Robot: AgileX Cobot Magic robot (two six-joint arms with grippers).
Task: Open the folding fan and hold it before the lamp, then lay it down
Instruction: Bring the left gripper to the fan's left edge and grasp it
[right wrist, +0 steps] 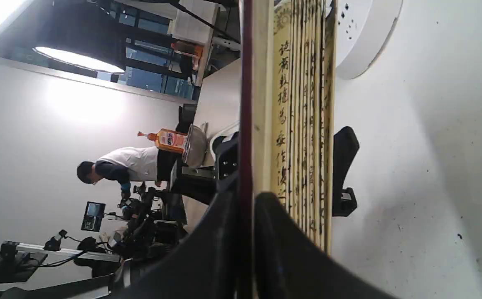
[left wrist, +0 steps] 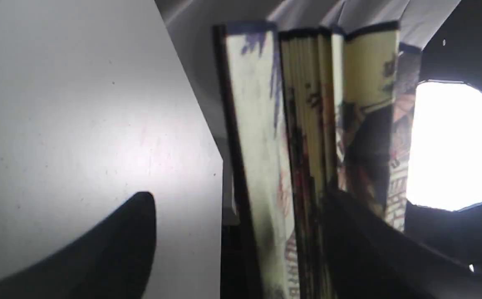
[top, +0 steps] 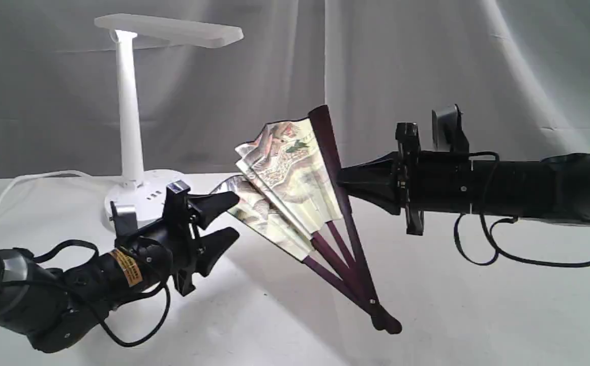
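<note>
Pinching top guard, right gripper (top: 343, 179) holds folding fan (top: 290, 173) half-spread, pivot end hanging above table (top: 274, 325) at 5 o'clock. Lamp (top: 127, 112) at 10 o'clock of fan. Left gripper (top: 235, 216) at 9 o'clock of fan, jaws wide, grasping nothing; contact with lowest fold unclear.
Left wrist: folds blurred; one finger (left wrist: 112, 249) apart from leaf, other overlaps it.
Right wrist: fingers (right wrist: 207, 249) clamped on maroon guard; lamp base cut off by frame.
</note>
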